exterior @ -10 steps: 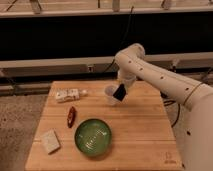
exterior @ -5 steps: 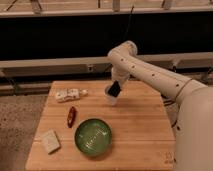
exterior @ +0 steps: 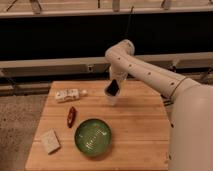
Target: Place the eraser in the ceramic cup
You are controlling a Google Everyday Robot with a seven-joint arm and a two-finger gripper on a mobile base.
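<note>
- Eraser [exterior: 112, 88], the small black block, hangs tilted right over the ceramic cup [exterior: 114, 98]. Its low end sits at the cup's mouth. I cannot tell if it touches the rim.
- The cup is small and white. It stands on the wooden table [exterior: 140, 125], near the back edge, a bit right of the middle.
- What could go wrong: the cup's mouth is narrow and the eraser is about as long as the cup is tall. If the eraser is let go while tilted or off to one side, it may hit the rim and fall onto the table.
- The cup looks light. A push from the eraser or the claw could knock it over or slide it.
- If the eraser goes in only part way, it may lean out and tip the cup.
- The gripper [exterior: 114, 83] is at the end of the white arm, just above the cup. It seems to be clamped on the eraser, since the block hangs there and nothing else holds it up.
- Farther away are a green bowl [exterior: 93, 136] at the front, a slim red thing [exterior: 71, 116] left of it, a pale square block [exterior: 50, 141] at the front left corner, and a pale packet [exterior: 68, 95] at the back left. None of them are near the cup.
</note>
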